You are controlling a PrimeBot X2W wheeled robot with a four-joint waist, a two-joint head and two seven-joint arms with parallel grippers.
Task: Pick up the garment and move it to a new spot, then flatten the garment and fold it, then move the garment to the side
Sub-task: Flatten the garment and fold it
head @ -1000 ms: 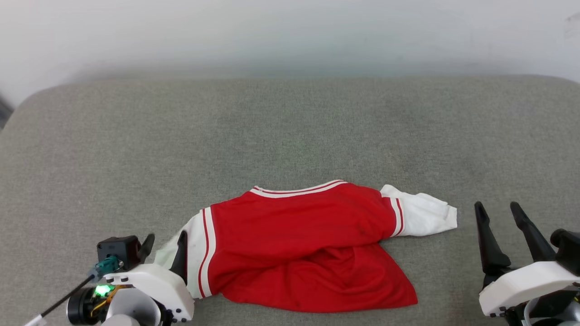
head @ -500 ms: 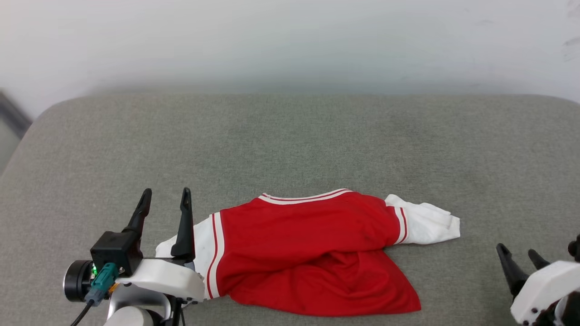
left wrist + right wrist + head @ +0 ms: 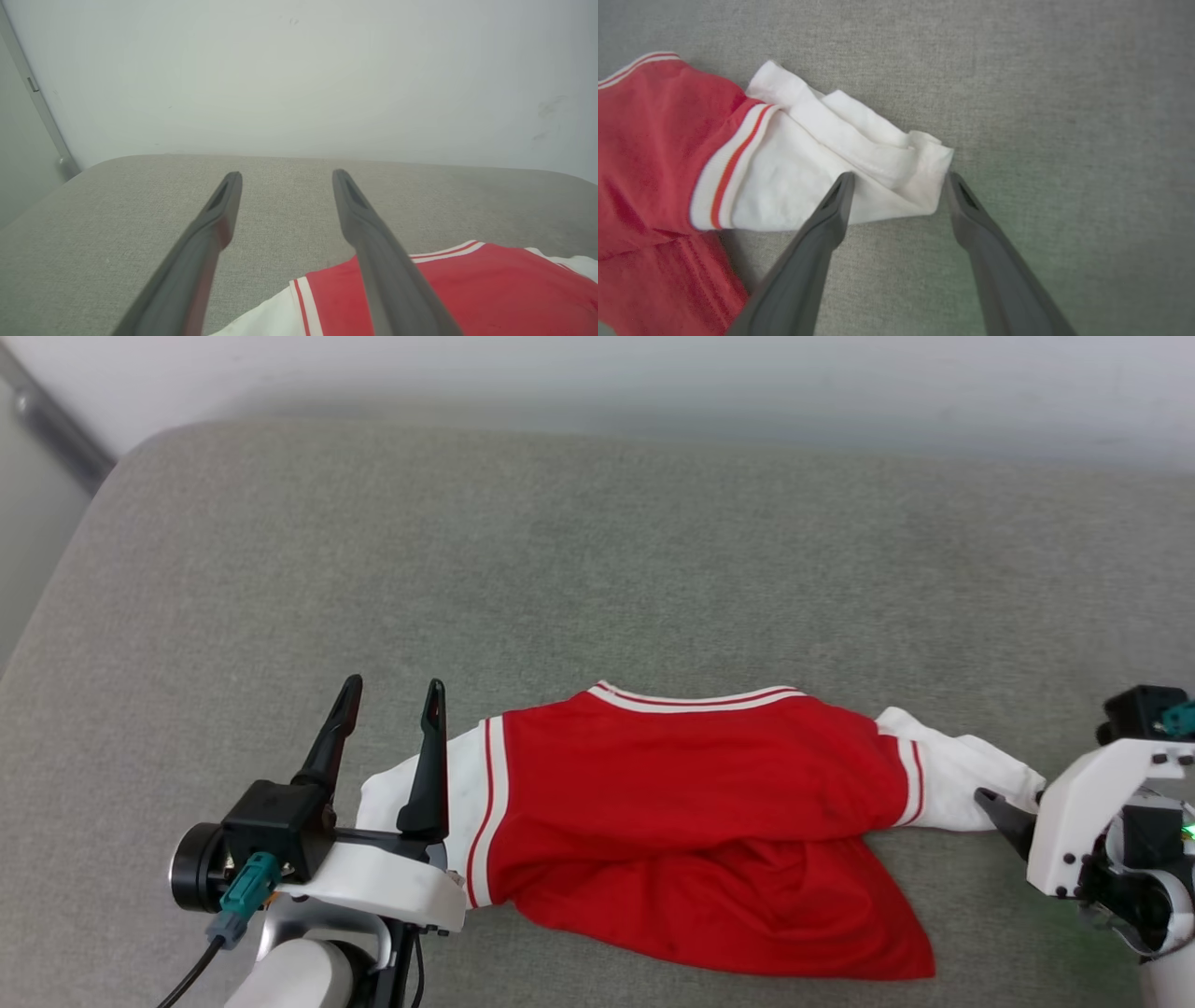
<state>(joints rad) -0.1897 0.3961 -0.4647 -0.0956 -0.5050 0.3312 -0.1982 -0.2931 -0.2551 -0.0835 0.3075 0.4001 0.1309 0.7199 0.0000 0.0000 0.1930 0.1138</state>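
Observation:
The garment [image 3: 700, 821], a red jersey with white sleeves and striped trim, lies crumpled on the grey cushion [image 3: 597, 569]. My left gripper [image 3: 392, 686] stands open beside its left sleeve [image 3: 462, 793]. In the left wrist view the left gripper [image 3: 286, 173] points at the wall with nothing between its fingers, and the garment [image 3: 490, 289] lies below the right finger. My right gripper [image 3: 900, 179] is open and tipped down over the end of the white right sleeve [image 3: 798, 186], with a finger on either side of the sleeve tip. One dark right finger [image 3: 999, 807] shows by that sleeve.
The grey cushion stretches wide beyond and to both sides of the garment. A pale wall [image 3: 653, 373] runs along its far edge. A grey strip [image 3: 56, 429] stands at the far left corner.
The head camera has shifted. My left gripper has lifted off the left sleeve, and its fingers now point away. My right gripper has swung down over the right sleeve's end. Both stay open.

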